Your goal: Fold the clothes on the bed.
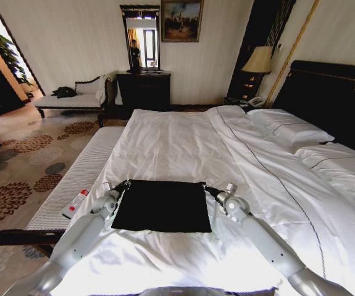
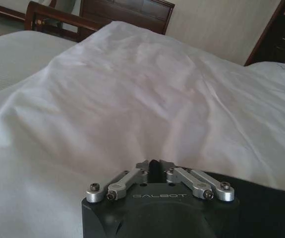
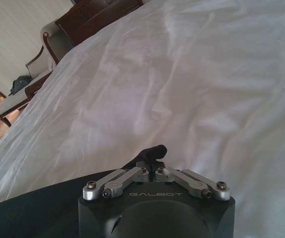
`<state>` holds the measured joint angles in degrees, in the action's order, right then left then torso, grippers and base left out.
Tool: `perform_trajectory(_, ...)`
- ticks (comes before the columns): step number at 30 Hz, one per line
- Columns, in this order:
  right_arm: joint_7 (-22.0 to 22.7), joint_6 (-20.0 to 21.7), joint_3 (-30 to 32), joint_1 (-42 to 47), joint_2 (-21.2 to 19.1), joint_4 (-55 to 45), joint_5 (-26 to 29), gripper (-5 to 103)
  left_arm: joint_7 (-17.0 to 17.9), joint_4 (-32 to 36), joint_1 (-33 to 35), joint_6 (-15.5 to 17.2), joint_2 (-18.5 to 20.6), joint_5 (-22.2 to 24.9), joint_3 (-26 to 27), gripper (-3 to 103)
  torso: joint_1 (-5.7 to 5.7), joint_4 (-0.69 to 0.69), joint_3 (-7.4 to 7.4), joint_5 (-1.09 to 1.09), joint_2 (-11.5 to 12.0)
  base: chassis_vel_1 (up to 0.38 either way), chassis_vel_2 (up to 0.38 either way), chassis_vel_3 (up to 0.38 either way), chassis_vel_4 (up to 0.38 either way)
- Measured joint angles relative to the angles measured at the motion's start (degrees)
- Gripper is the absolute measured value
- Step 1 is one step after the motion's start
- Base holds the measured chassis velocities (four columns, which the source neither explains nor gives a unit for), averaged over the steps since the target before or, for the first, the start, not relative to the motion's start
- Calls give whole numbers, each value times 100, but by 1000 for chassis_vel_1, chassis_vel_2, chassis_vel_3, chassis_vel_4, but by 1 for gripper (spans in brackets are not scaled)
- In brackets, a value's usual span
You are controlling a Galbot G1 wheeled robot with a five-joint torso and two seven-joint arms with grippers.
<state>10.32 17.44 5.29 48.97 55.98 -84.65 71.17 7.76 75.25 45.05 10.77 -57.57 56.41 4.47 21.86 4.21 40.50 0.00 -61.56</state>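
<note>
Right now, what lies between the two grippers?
The folded black T-shirt, flat on the bed, spans from left gripper to right gripper, in the head view.

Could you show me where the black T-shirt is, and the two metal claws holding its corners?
black T-shirt (image 1: 162, 206), head view, middle of the folded fabric.
left gripper (image 1: 125, 183), head view, fingertips at the shirt's corner.
right gripper (image 1: 205, 186), head view, fingertips at the opposite corner.

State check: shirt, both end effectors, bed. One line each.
T-shirt: black, folded to a flat rectangle on the bed.
Left end effector: shut on the T-shirt's far left corner.
Right end effector: shut on its far right corner.
Bed: made, white sheet lightly wrinkled.
</note>
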Motion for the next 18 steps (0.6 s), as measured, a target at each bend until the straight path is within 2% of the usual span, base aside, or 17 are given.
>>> perform_trajectory(2,6,0,0,7,-3,-12,3,1,-5,9,19,0,-3,-6,-7,16,0,0,0,0,0,0,0,0,0)
perform_trajectory(3,9,0,0,13,-10,-22,5,1,-6,19,37,0,-6,-17,-10,6,0,0,0,0,0,0,0,0,0)
perform_trajectory(5,9,0,0,22,-44,-40,9,1,-2,48,60,0,-9,-37,-12,1,0,-1,0,0,0,0,0,0,0)
perform_trajectory(18,90,-44,88,51,-110,-360,64,1,235,355,-51,-6,66,67,117,0,0,0,0,0,0,0,0,0,0)
